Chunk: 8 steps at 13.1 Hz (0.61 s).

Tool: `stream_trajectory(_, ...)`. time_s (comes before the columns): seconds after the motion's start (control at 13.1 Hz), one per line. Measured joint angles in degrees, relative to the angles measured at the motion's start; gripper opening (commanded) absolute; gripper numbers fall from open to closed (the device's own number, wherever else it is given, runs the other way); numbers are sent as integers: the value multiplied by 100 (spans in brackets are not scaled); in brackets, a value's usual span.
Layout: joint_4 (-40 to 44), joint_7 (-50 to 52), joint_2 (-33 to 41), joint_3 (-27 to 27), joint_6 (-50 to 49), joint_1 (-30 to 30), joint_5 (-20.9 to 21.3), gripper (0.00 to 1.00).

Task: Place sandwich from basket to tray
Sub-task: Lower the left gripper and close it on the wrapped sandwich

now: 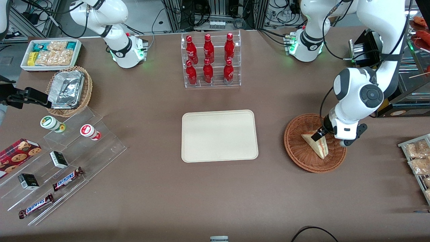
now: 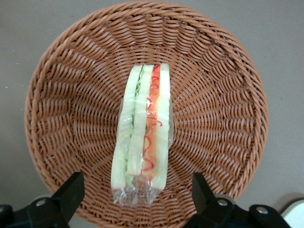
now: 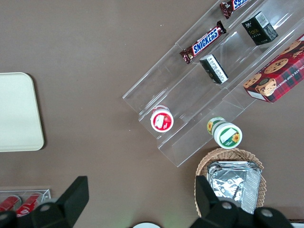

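The sandwich [image 1: 317,144] [image 2: 142,133], a plastic-wrapped wedge with red, green and yellow filling, lies in the reddish-brown wicker basket [image 1: 299,148] [image 2: 66,95] toward the working arm's end of the table. My gripper [image 1: 319,134] [image 2: 137,190] hangs open just above the sandwich's end, one black finger [image 2: 71,190] on each side, touching nothing. The cream tray [image 1: 219,135] lies flat at the table's middle with nothing on it.
A clear rack of red bottles [image 1: 211,60] stands farther from the front camera than the tray. Toward the parked arm's end are a tan basket of foil containers [image 1: 69,90], a white snack bin [image 1: 51,53] and an acrylic display of snacks [image 1: 57,168]. Snack packets [image 1: 418,158] lie near the working arm's table edge.
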State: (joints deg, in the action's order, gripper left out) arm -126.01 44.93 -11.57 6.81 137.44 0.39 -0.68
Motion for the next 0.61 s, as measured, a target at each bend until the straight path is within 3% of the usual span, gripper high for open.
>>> stream_trajectory(0.61,23,9,-433,-19,365,60,-1,98)
